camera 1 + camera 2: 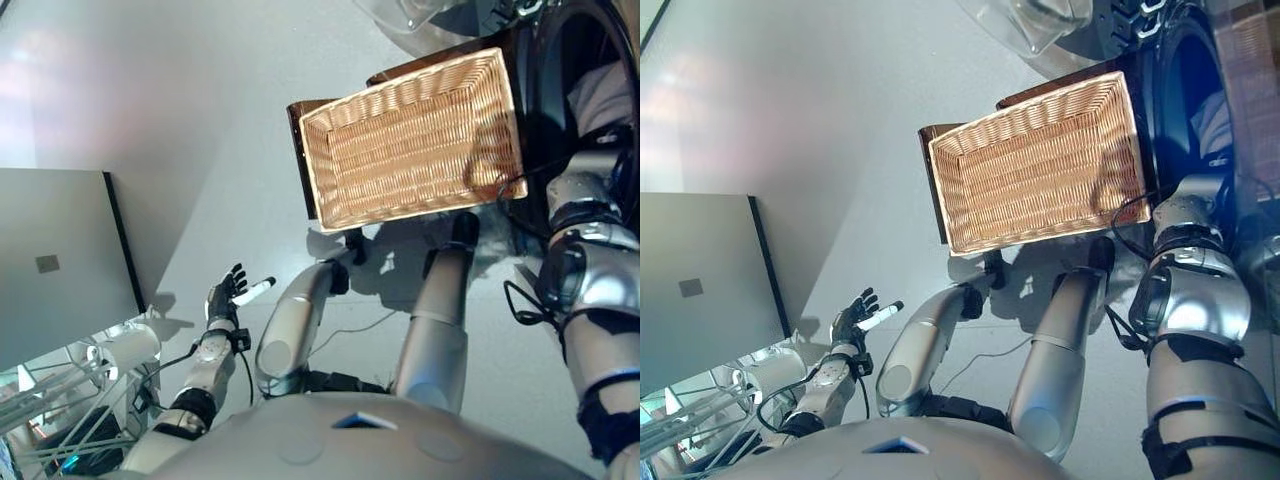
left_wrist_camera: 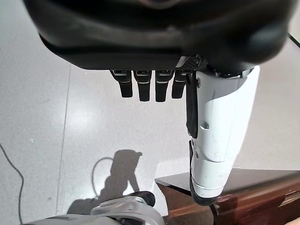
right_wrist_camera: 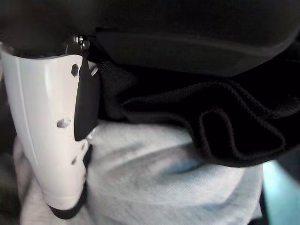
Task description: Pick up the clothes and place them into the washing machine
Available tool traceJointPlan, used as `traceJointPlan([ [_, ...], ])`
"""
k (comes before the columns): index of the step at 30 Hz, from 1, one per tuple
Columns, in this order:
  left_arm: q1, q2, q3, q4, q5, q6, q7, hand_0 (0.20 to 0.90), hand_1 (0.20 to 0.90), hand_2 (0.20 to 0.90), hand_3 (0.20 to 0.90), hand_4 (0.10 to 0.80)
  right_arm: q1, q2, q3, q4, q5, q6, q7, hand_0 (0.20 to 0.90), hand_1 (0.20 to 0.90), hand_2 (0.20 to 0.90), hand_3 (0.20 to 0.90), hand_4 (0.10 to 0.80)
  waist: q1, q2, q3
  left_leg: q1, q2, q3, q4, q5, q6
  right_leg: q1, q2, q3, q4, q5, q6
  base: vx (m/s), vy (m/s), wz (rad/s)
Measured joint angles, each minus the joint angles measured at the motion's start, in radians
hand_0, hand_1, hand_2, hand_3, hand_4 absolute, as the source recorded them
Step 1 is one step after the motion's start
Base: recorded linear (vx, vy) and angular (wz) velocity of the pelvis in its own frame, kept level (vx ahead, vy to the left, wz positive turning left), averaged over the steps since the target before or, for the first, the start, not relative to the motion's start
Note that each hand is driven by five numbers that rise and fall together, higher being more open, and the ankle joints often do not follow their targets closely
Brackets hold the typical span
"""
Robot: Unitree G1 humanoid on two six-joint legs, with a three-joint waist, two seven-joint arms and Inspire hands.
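An empty wicker basket rests on a dark wooden stool. To its right gapes the washing machine's dark drum, and my right arm reaches into it. Inside, pale grey cloth lies beneath my right hand, whose white-covered thumb rests against it. A black knitted garment is bunched right under the palm. The pale cloth also shows in the drum from above. My left hand hangs open over the floor at the lower left, holding nothing.
The machine's clear door stands swung open at the top. A grey panel stands at the left, with a white roll and a metal rack below it.
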Motion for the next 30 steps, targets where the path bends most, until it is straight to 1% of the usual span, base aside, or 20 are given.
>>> traceJointPlan([
  [1, 0.001, -0.002, 0.0, 0.001, -0.001, 0.001, 0.0, 0.9, 0.9, 0.9, 0.9, 0.8, 0.001, 0.006, -0.025, -0.018, 0.019, -0.01, -0.002, 0.2, 0.2, 0.2, 0.2, 0.3, -0.001, 0.002, 0.0, 0.012, -0.008, 0.0, -0.011, 0.001, -0.001, 0.006, -0.001, 0.0, 0.001, -0.002, 0.0, 0.07, 0.015, 0.02],
  [5, 0.009, -0.018, -0.003, 0.001, -0.023, 0.001, 0.0, 0.9, 0.9, 0.9, 0.9, 0.8, 0.001, 0.007, -0.083, -0.051, 0.07, -0.052, -0.015, 0.2, 0.2, 0.2, 0.2, 0.3, -0.002, 0.022, -0.015, 0.034, -0.014, -0.003, -0.036, 0.005, 0.002, 0.024, -0.009, -0.001, -0.002, -0.012, 0.01, 0.062, 0.009, 0.04],
  [11, 0.023, -0.021, -0.038, 0.001, -0.039, 0.004, 0.0, 0.9, 0.9, 0.9, 0.9, 0.8, 0.001, 0.005, -0.139, -0.087, 0.093, -0.101, -0.05, 0.2, 0.2, 0.2, 0.2, 0.3, -0.017, 0.024, -0.016, 0.045, -0.027, -0.002, -0.048, 0.008, 0.006, 0.027, -0.02, 0.002, -0.005, -0.015, 0.013, 0.054, -0.002, 0.02],
  [18, 0.025, -0.027, -0.04, 0.001, -0.061, 0.006, 0.0, 0.9, 0.9, 0.9, 0.9, 0.8, 0.02, -0.004, -0.188, -0.097, 0.092, -0.156, -0.103, 0.2, 0.2, 0.2, 0.2, 0.3, -0.024, 0.024, -0.016, 0.051, -0.033, -0.001, -0.053, 0.008, 0.015, 0.041, -0.027, 0.002, -0.017, -0.022, 0.023, 0.011, 0.001, 0.02],
  [24, 0.025, -0.027, -0.049, 0.001, -0.066, 0.008, 0.0, 0.9, 0.9, 0.9, 0.9, 0.8, 0.035, -0.004, -0.192, -0.145, 0.092, -0.192, -0.125, 0.2, 0.2, 0.2, 0.2, 0.3, -0.027, 0.023, -0.015, 0.051, -0.041, 0.0, -0.058, 0.002, 0.021, 0.04, -0.032, 0.008, -0.025, -0.024, 0.028, 0.005, 0.001, -0.01],
  [27, 0.025, -0.027, -0.072, 0.0, -0.066, 0.007, 0.0, 0.9, 0.9, 0.9, 0.9, 0.8, 0.043, -0.004, -0.19, -0.171, 0.09, -0.194, -0.136, 0.2, 0.2, 0.2, 0.2, 0.3, -0.028, 0.022, -0.014, 0.051, -0.043, 0.003, -0.059, -0.002, 0.023, 0.04, -0.034, 0.011, -0.034, -0.022, 0.032, 0.04, 0.013, -0.05],
  [30, 0.025, -0.027, -0.073, 0.0, -0.066, 0.005, 0.0, 0.9, 0.9, 0.9, 0.9, 0.8, 0.044, -0.004, -0.188, -0.174, 0.087, -0.194, -0.137, 0.2, 0.2, 0.2, 0.2, 0.3, -0.033, 0.016, -0.01, 0.054, -0.044, 0.009, -0.059, -0.005, 0.027, 0.045, -0.034, 0.015, -0.041, -0.018, 0.041, 0.043, 0.006, -0.04],
])
